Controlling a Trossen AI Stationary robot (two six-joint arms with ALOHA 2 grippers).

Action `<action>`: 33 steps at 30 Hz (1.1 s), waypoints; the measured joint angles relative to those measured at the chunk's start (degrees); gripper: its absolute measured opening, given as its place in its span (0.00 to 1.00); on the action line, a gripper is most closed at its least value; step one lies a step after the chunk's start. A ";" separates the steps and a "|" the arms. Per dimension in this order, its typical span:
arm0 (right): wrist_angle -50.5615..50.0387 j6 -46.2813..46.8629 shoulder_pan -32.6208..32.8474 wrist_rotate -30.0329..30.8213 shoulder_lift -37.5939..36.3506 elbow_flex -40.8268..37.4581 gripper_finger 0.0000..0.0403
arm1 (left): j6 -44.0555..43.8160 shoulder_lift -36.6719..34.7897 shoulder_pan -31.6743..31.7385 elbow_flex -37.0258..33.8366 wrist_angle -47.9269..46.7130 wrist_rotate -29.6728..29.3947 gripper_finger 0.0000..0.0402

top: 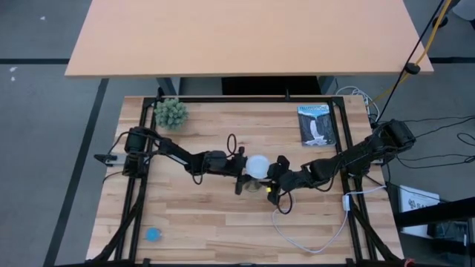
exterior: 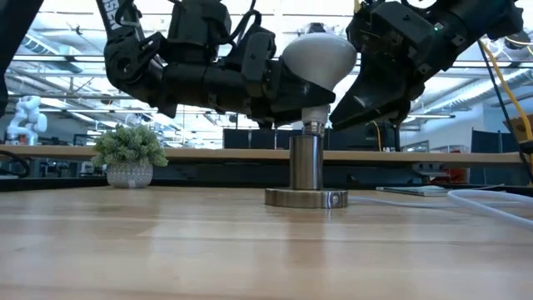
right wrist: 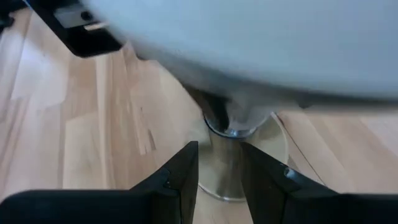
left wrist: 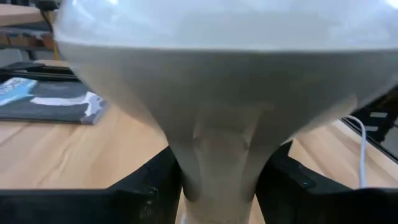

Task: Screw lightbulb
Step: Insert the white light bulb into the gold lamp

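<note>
- Frosted white glass: the lightbulb [exterior: 318,57] is standing globe-up with its greyish screw base entering the top of the socket [exterior: 306,162], near the middle of the wooden table [top: 215,215].
- Polished metal: you are looking at a socket made of an upright cylinder on a round flat foot, with a white cord [top: 312,241] trailing off toward the right arm's side of the table.
- Left gripper [left wrist: 221,193]: its two dark fingers are closing on the bulb's narrow neck, one on each side, so it is gripping the bulb.
- Right gripper [right wrist: 219,180]: its fingers are beside the bulb, above the socket cylinder and not around it, so it is not holding the socket.
- Progress, as a judgement: the bulb is already lined up and seated in the socket mouth, yet a short band of threaded base is showing above the rim in the low view, so you are likely partway through the turning.
- Remaining: you are still needing more turns until the base is sitting fully down, then the left gripper letting go.
- Bystanders on the table: a small potted plant [top: 171,113] and a booklet [top: 317,124] are lying well apart from the work.
</note>
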 joint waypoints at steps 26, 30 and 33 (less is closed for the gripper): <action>2.33 0.01 0.02 0.61 0.02 0.02 0.27 | 6.16 -0.61 0.12 0.00 -7.21 1.36 0.43; 1.33 1.67 0.02 0.01 0.02 0.02 0.27 | 6.11 -0.59 0.12 0.00 -7.16 1.33 0.43; -1.63 4.07 0.07 -0.23 -1.19 0.02 0.27 | 6.03 -0.57 0.14 -0.02 -7.00 1.30 0.43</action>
